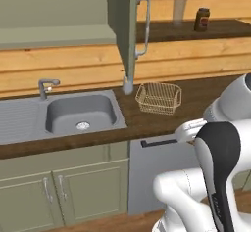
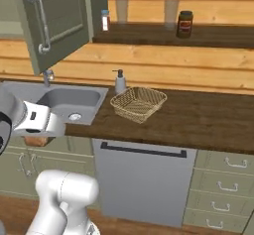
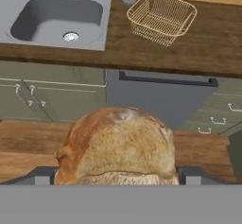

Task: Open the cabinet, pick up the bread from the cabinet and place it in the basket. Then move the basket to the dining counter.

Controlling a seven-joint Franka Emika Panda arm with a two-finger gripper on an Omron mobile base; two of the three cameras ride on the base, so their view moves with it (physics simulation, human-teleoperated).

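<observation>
While the gripper [image 3: 116, 183] pinches the bread [image 3: 118, 145] between its fingers at the bottom centre of the hand view, the basket [image 3: 162, 18] sits at upper right on the dark worktop [image 3: 198, 48], beside the grey sink [image 3: 59, 20]. Upper left in the right base view, the cabinet [image 2: 57, 21] door hangs open.

The scene is lit evenly and rather softly, with no single light source to be made out. Shadows are faint; a slightly darker patch is seen under the basket [image 1: 158, 98] on the worktop [image 2: 208, 120]. No glare is found on the sink [image 1: 81, 111]. Edges are rendered slightly soft throughout. The bread [image 3: 118, 147], at 6 o'clock in the hand view, is shown large and mildly blurred.
</observation>
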